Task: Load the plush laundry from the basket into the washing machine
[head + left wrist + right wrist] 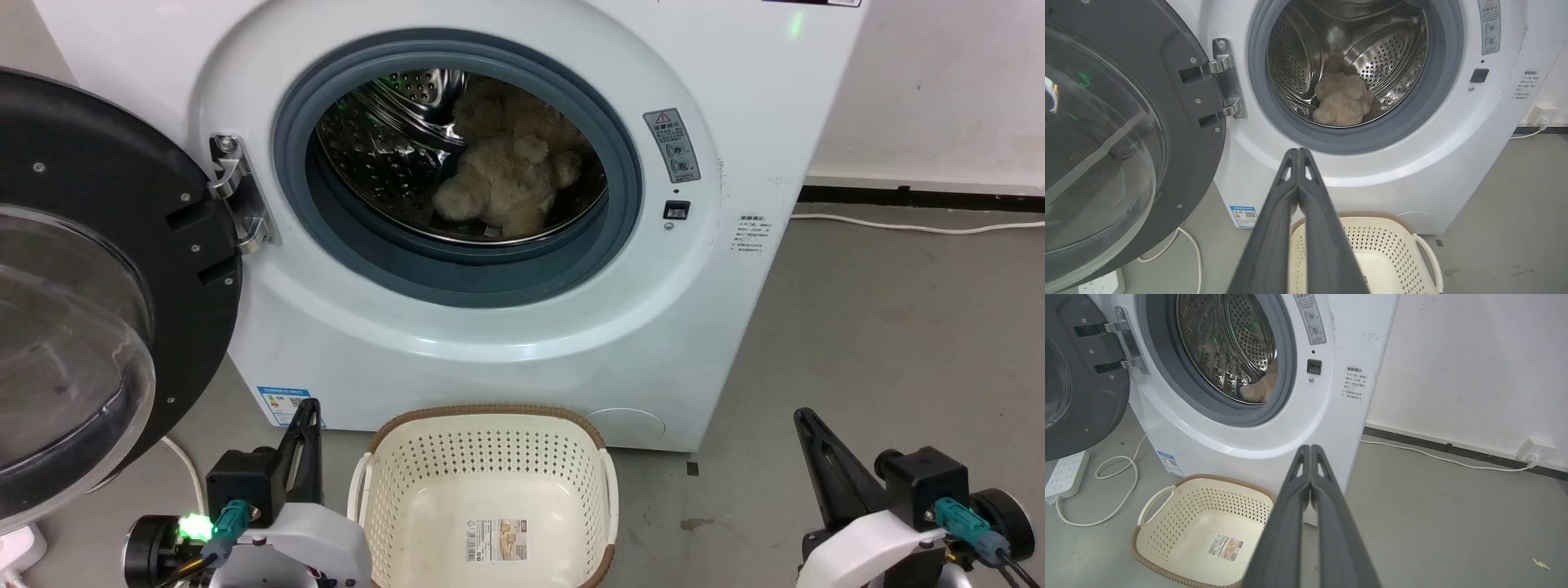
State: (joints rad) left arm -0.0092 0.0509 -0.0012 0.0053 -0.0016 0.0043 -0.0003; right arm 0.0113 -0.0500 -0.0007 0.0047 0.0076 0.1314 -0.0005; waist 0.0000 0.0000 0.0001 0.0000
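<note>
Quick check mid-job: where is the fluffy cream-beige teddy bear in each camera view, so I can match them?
Head view: fluffy cream-beige teddy bear upper centre, inside the shiny steel drum.
Left wrist view: bear above centre, on the drum floor.
Right wrist view: bear upper left of centre, partly hidden behind the grey rubber seal.
Shared landmark: black latch socket right of the opening.

floor [1453, 522]: grey, maybe concrete | wall [1474, 355]: white, scuffed | baseboard [1404, 438]: black
</note>
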